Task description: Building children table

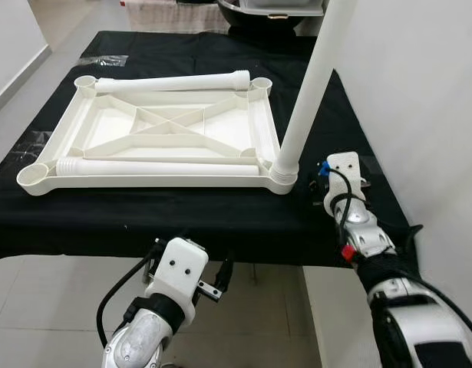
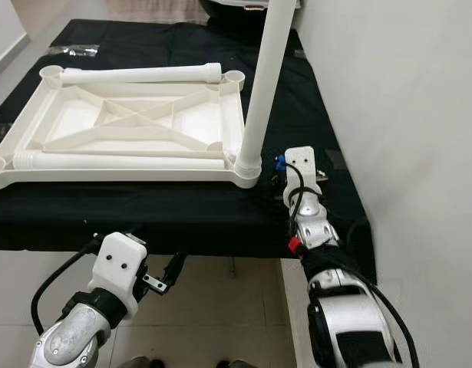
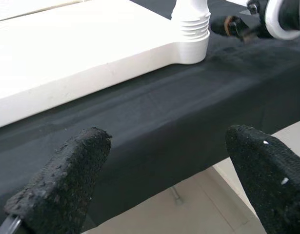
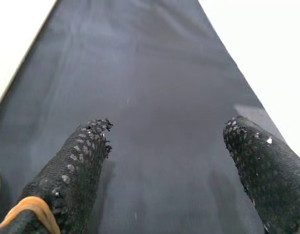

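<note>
A white plastic table top (image 1: 143, 182) lies upside down on the black-covered table (image 1: 182, 218). One white leg (image 1: 308, 92) stands upright in its near right corner socket (image 3: 191, 29). Two more legs lie on the top, one along the far edge (image 1: 170, 83) and one along the near edge (image 1: 155, 166). My right gripper (image 4: 167, 129) hovers open over the black cloth, just right of the upright leg. My left gripper (image 3: 167, 141) is open just in front of the table's front edge, pointing toward that same corner. Neither holds anything.
A white wall (image 1: 420, 92) runs close along the table's right side. Tiled floor (image 1: 51, 299) lies below the front edge. A dark bowl-like object (image 1: 259, 15) and a clear plastic bag (image 1: 103, 60) sit at the table's far end.
</note>
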